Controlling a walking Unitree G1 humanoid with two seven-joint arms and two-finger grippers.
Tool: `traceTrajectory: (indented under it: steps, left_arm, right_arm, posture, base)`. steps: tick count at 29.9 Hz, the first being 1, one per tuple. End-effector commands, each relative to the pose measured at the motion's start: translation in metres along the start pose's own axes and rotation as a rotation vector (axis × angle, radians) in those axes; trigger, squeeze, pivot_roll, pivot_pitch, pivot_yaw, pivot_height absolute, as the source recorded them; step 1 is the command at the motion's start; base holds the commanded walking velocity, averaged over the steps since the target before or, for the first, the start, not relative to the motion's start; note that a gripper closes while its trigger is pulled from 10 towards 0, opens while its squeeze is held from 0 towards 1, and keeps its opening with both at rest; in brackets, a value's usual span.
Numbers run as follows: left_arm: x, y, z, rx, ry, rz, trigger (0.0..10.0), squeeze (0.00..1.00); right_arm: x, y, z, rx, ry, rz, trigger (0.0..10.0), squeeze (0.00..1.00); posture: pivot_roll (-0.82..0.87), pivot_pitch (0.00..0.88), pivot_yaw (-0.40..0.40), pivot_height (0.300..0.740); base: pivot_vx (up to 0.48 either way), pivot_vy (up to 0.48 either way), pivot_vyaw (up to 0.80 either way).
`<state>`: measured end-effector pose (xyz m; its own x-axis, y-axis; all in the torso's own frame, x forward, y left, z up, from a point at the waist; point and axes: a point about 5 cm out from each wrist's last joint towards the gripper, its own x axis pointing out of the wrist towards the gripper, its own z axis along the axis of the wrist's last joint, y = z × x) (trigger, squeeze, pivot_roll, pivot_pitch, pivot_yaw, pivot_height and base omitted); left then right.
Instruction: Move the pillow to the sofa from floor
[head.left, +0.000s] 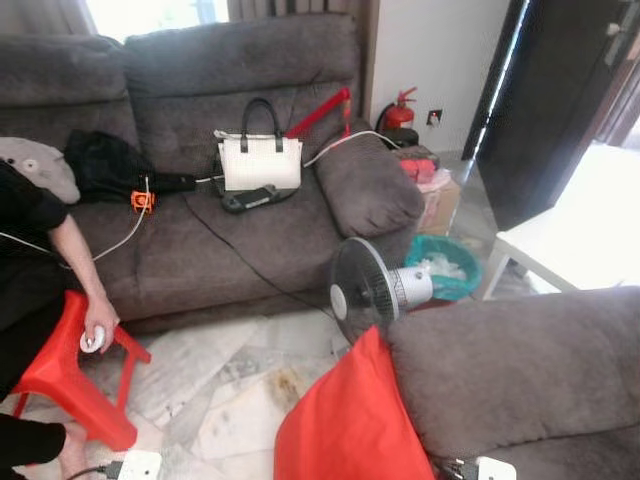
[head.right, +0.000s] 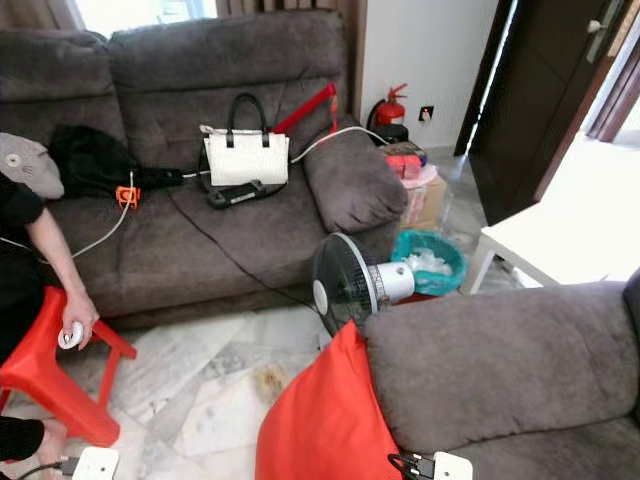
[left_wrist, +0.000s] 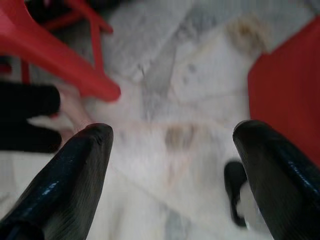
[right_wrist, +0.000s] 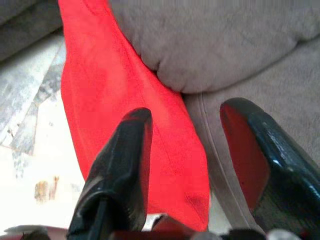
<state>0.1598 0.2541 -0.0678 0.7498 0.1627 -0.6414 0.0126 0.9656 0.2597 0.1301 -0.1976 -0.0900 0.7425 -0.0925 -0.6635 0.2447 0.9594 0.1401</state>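
One red pillow (head.left: 345, 425) stands on edge on the marble floor (head.left: 215, 390), leaning against the arm of the near grey sofa (head.left: 520, 370); its upper corner reaches the top of that arm, and its lower edge runs out of the head views.

Two claws, both spread wide and holding nothing. Right claw (right_wrist: 187, 150): fingers parted, one finger (right_wrist: 125, 160) over the pillow's red face, the other over the grey upholstery, with the seam between pillow and sofa arm lying between them. Contact cannot be told. Left claw (left_wrist: 172, 165): fingers apart above bare floor, the pillow's red edge to one side, a red stool leg to the other.

Far sofa (head.left: 200, 230) across the room: seat carries a white handbag (head.left: 260, 160), a black bag (head.left: 105, 165) and cables; open seat room lies between these.

Standing fan (head.left: 365, 290) on the floor just beyond the pillow's top corner, close to the far sofa's arm.

Red plastic stool (head.left: 70, 375) at the left edge, a person's hand (head.left: 97, 325) resting on it.

Open floor runs between stool and pillow.

White desk (head.left: 570, 240) stands at the right, near a teal bin (head.left: 445, 265).
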Motion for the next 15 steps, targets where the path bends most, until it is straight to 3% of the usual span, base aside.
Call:
traceTrajectory:
  steps: [1,5,8,14,15]
  left_arm:
    - [0.006,0.002,0.019,0.0,-0.083,-0.002,10.0,0.0]
    - [0.012,-0.001,0.039,0.014,-0.169,-0.02,10.0,0.0]
    - [0.013,-0.001,0.049,0.025,-0.226,-0.023,10.0,0.0]
    - [0.013,0.005,0.078,0.023,-0.412,0.005,10.0,0.0]
    - [0.011,0.01,0.099,0.014,-0.529,0.025,10.0,0.0]
  right_arm:
    - [0.001,0.0,0.005,0.016,-0.045,-0.003,10.0,0.0]
    - [-0.001,0.001,0.009,0.072,-0.106,-0.002,10.0,0.0]
    - [0.012,-0.003,0.065,0.051,-0.359,0.02,10.0,0.0]
    - [0.006,-0.001,0.101,0.036,-0.573,0.047,10.0,0.0]
    - [0.002,0.003,0.111,0.027,-0.636,0.058,10.0,0.0]
  posture:
    - [0.15,0.0,0.005,0.74]
    - [0.14,0.0,0.007,0.74]
    - [0.13,0.0,0.009,0.74]
    - [0.13,0.0,0.009,0.74]
    - [0.13,0.0,0.009,0.74]
  base:
    - [0.0,0.0,0.0]
    - [0.0,0.0,0.0]
    - [0.0,0.0,0.0]
    - [0.0,0.0,0.0]
    - [0.0,0.0,0.0]
